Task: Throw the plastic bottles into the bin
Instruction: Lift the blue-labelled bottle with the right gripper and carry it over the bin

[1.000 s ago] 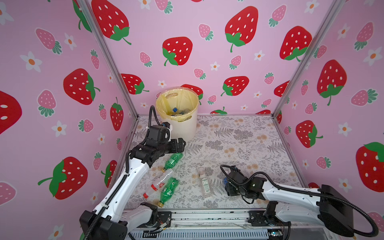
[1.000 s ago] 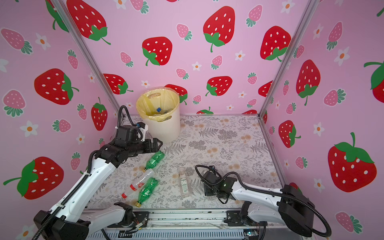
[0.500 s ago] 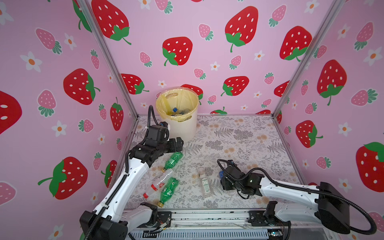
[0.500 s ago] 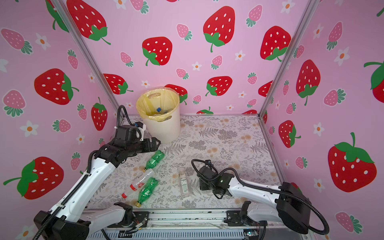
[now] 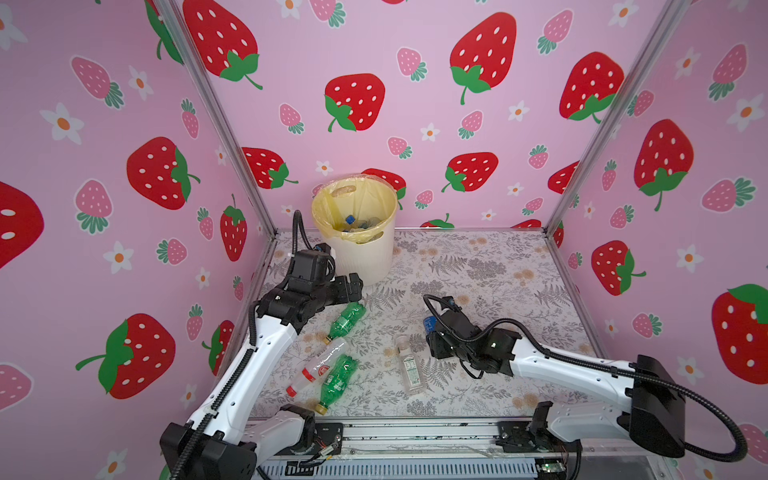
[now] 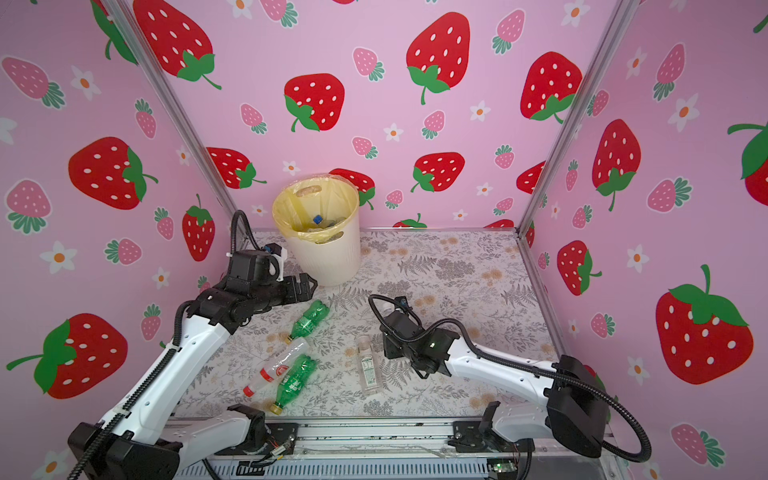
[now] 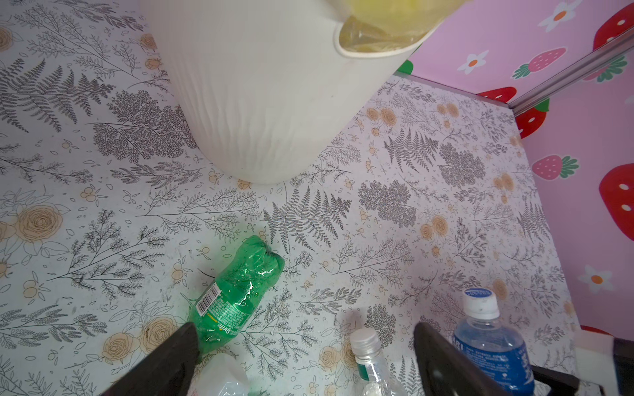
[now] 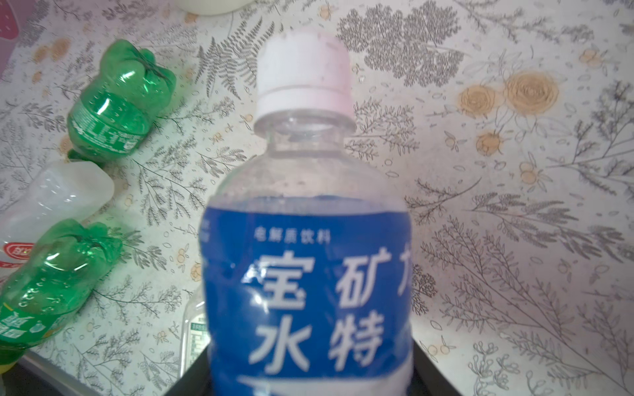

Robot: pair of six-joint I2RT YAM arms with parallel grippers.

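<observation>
right gripper (image 5: 433, 332): I've got the blue-label bottle (image 8: 308, 274) clamped, mid-frame
left gripper (image 5: 352, 290): mine's wide open, empty, near the bin (image 5: 365, 262)

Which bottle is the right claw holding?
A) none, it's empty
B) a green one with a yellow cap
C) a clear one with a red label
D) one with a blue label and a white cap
D: the right wrist view shows the right claw shut on the blue-label bottle, which has a white cap.
</observation>
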